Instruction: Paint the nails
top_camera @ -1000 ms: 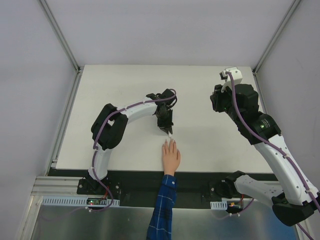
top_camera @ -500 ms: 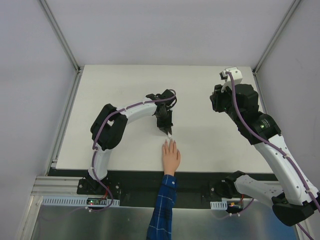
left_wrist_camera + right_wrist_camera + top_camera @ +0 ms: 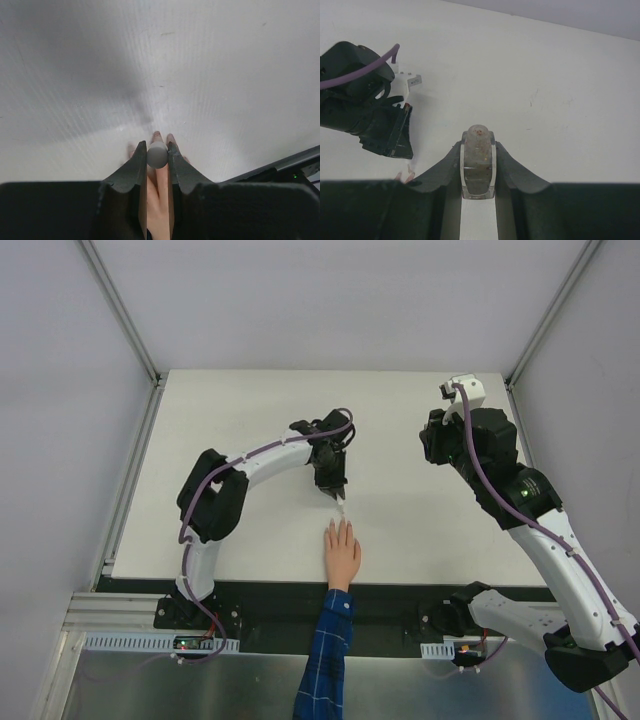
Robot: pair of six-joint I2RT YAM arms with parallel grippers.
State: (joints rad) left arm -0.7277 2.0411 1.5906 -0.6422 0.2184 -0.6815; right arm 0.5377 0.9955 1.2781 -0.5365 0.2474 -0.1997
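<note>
The flesh-coloured mannequin hand [image 3: 342, 552] with a blue plaid sleeve [image 3: 325, 660] lies palm down at the table's near edge, fingers pointing away. Its nails are too small to make out; the fingertips [image 3: 170, 136] show just past my left jaws. My left gripper [image 3: 338, 496] is shut on the grey-white brush cap [image 3: 157, 154] and hangs point-down just beyond the middle fingertips. My right gripper [image 3: 440, 445] is raised at the right and shut on the small whitish polish bottle [image 3: 478, 162], which is held upright.
The white table [image 3: 250, 400] is bounded by grey walls and metal frame posts at the back corners. A black rail [image 3: 400, 592] runs along the near edge. The left gripper also shows in the right wrist view [image 3: 380, 127].
The left arm's elbow has swung slightly left and its gripper has shifted a touch away from the fingertips. The right arm and the hand have not moved.
</note>
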